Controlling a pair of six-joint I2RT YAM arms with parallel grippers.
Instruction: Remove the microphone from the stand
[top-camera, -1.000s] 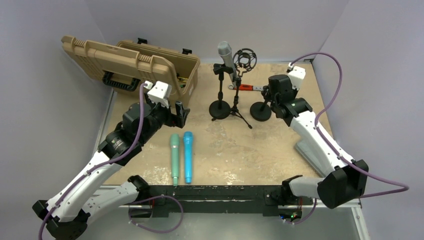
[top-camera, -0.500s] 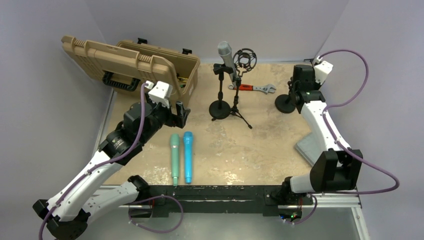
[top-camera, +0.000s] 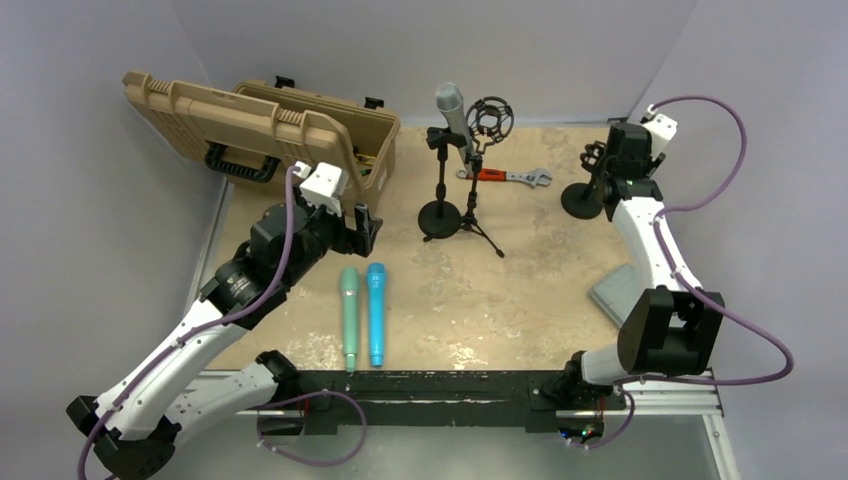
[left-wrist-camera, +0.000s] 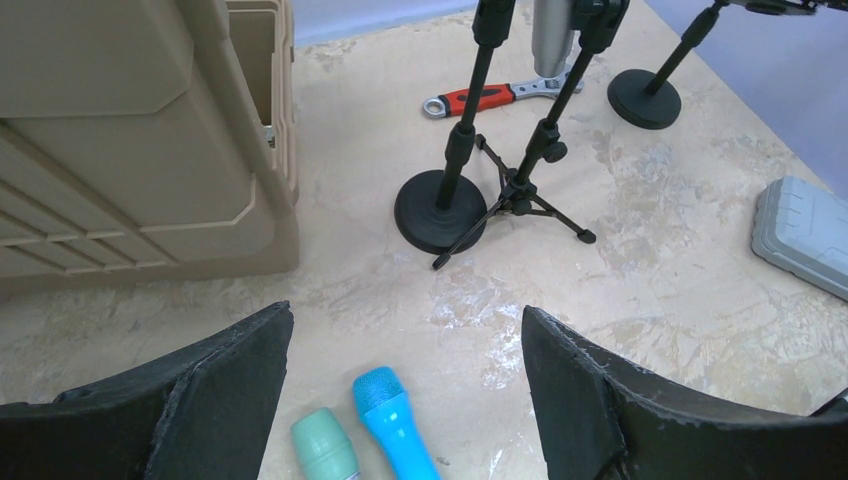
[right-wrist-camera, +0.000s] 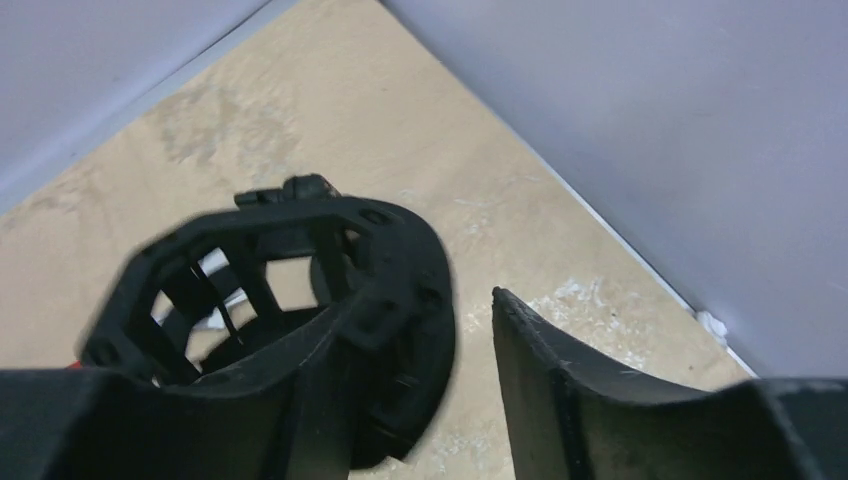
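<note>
A silver microphone (top-camera: 450, 105) sits clipped in a black stand with a round base (top-camera: 440, 216); its lower body shows in the left wrist view (left-wrist-camera: 552, 35). My left gripper (top-camera: 362, 228) is open and empty, high over the table in front of that stand (left-wrist-camera: 440, 210). My right gripper (top-camera: 604, 166) is open at the far right. It is at the black shock-mount ring (right-wrist-camera: 290, 280) of a second round-base stand (top-camera: 580, 200). The ring's side lies against my left finger, with a gap to the right finger.
A tripod stand (top-camera: 478, 222) with an empty shock mount (top-camera: 490, 116) stands beside the microphone stand. Teal (top-camera: 349, 315) and blue (top-camera: 376, 310) microphones lie near the front. A red-handled wrench (top-camera: 505, 176), an open tan case (top-camera: 300, 130) and a grey box (top-camera: 615, 295) are also here.
My right arm has swung to the back right corner, and the round-base stand with the shock mount has moved with it, from the middle to the right edge. The left arm has barely moved.
</note>
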